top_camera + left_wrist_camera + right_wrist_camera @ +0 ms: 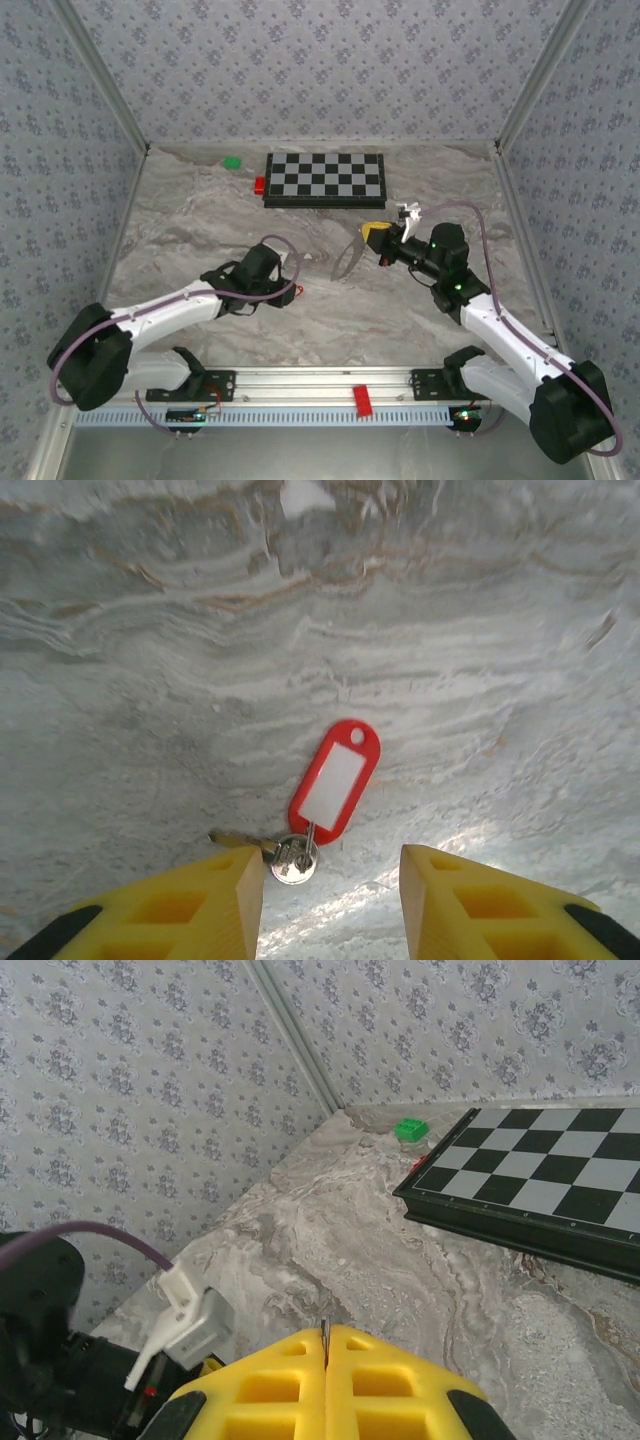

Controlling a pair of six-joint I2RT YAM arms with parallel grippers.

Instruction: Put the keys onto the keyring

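**Keys on the tabletop, keyring in the right end effector**

The keys [335,780] lie flat on the marbled tabletop [150,680]. They are a small red tag with a pale white centre and a hole at its far end, with a small silver piece and a brass-coloured piece attached at the near end. In the left wrist view they lie just ahead of the left end effector [332,865]. It is unclenched, its two yellow fingers [200,900] spread apart with nothing between them. The silver piece lies just beside the tip of the finger on the left of that view. From above, the tag shows as a red speck in front of the left arm's tip, on the left half of the tabletop and well short of the chessboard [325,178].

The right end effector [326,1332] is clenched, its yellow fingers pressed together on a thin edge. In the top view the keyring [347,258], a thin grey see-through loop, hangs from those fingers toward the left and near side, in front of the chessboard's right half. The loop and the keys are apart, with bare tabletop between them.

The chessboard lies closed at the far side of the tabletop. A red block [260,185] sits just beside its left edge, and a green block [232,161] lies a little farther left, near the back wall. Purple cables [480,235] run along both arms.
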